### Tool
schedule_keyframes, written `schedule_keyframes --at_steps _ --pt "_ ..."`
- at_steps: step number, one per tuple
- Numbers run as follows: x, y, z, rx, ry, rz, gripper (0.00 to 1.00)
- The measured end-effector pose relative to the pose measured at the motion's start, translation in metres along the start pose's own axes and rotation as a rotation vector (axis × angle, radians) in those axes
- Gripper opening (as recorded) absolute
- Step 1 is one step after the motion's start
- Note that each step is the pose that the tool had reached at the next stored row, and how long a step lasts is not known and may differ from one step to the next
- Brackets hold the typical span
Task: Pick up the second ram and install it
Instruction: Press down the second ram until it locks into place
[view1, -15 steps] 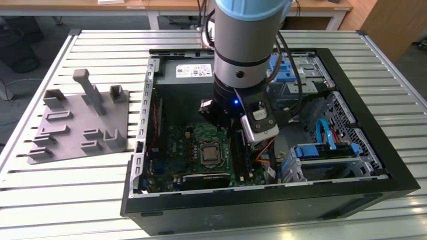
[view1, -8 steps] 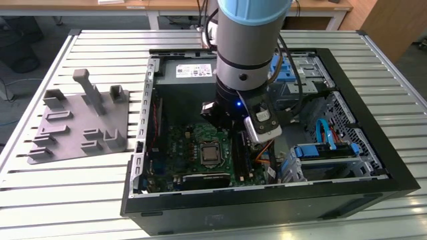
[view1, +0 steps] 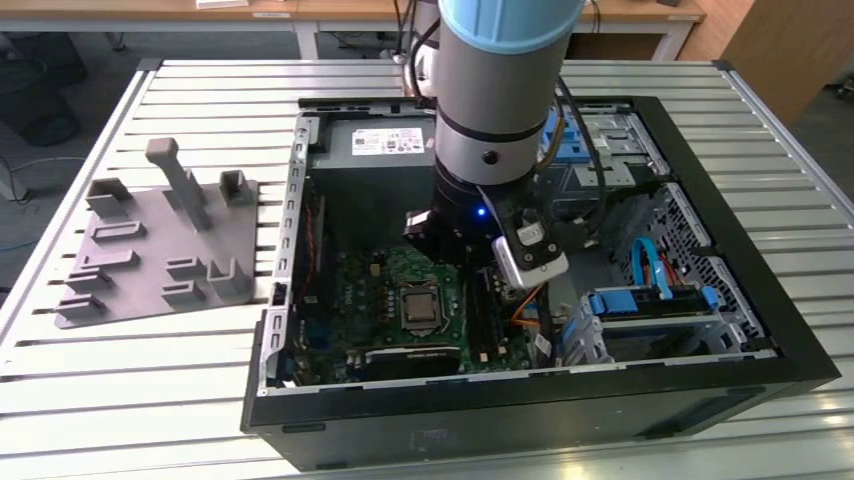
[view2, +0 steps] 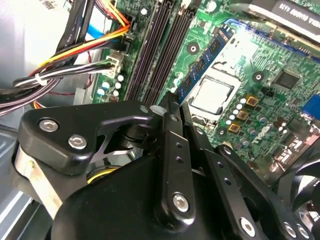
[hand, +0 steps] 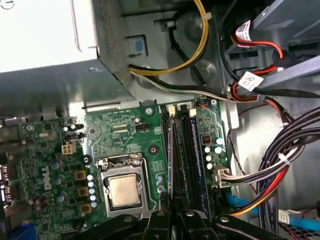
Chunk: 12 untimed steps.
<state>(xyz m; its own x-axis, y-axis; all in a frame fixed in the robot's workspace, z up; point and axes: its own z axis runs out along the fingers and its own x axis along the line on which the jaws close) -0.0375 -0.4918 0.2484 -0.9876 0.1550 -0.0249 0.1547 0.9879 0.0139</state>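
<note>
Arm: I see the grey and pale-blue robot arm (view1: 501, 90) reaching down into the open black computer case (view1: 747, 330), which lies on its side on the slatted white metal table (view1: 160, 380).
Gripper: the black metal gripper (view2: 172, 102) sits low over the green motherboard (hand: 125, 135), just beside the silver square CPU in its socket (hand: 123, 191).
Jaws: pressed close together near the middle of the board they carry; I see no gap between the tips in the second wrist view.
Second ram: the thin dark blue-green memory stick (view2: 202, 62) is pinched edgewise near its middle and runs out on both sides of the gripper, at a slight angle to the long black memory slots (view2: 160, 55). It lies between those slots and the CPU socket. I cannot tell whether its lower edge is seated.
Slots in the first wrist view: long black slots (hand: 182, 145) run straight out from the gripper tips (hand: 172, 206).
Room, cable side: a bundle of black, yellow, orange and red wires (view2: 75, 60) crowds the outer slot edge.
Room, CPU side: low components, open board.
Room above: perforated grey metal power-supply box (hand: 60, 45) near the slots' far end.
Outside the case: grey plastic holder tray with upright blocks (view1: 160, 245) on the table at the exterior view's left, well apart from the case wall.
</note>
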Motion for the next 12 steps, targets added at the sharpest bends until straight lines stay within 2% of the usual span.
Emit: schedule_keyframes --at_steps 3,7,12 --pt "-0.0017 0.0002 0.0019 0.002 -0.0004 0.0 0.14" --pt "-0.0073 0.001 0.0087 0.0055 0.0006 -0.003 0.14" --pt "-0.0069 0.0009 0.0145 -0.0004 0.0018 -0.027 0.14"
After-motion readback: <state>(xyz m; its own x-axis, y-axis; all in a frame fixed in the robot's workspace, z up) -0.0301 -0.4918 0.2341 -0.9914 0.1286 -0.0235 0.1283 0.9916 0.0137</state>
